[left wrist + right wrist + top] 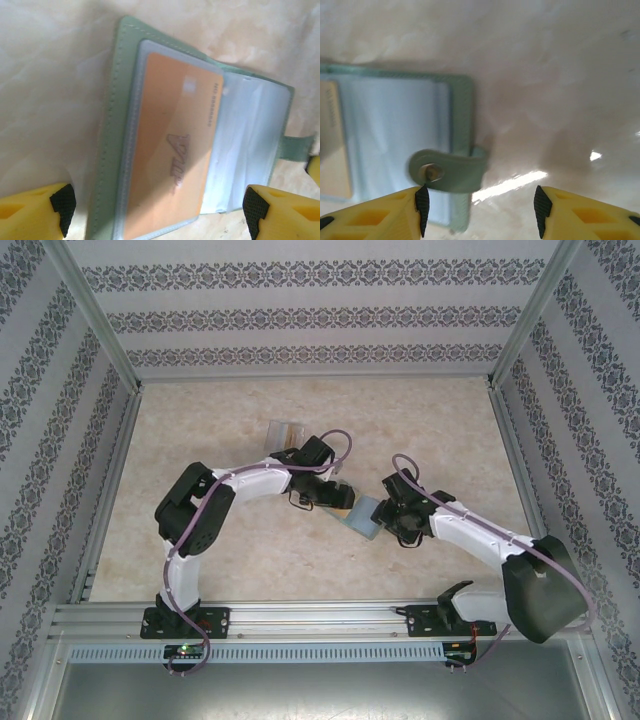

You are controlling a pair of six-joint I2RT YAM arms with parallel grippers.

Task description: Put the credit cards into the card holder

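Soft sage-green fold-open card holder (112,150) lies open on the beige table (45,100), thin orange plastic card (170,150) on its clear sleeves (245,135). The left gripper (159,212) is spread wide and the right gripper (481,209) part open, both empty. Card's likely stiff and slick, so pinch a short edge; floppy cover needs pinning

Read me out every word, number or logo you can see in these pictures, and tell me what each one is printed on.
"VIA", or close to it: large dark logo on the orange card lying in the open card holder, left wrist view; it is blurred, so I'm not sure.
"NO" followed by a row of digits: small print along that card's edge; the digits are too blurred to read.
Fine print on the orange card, right wrist view: unreadable.
I can make out no other text.
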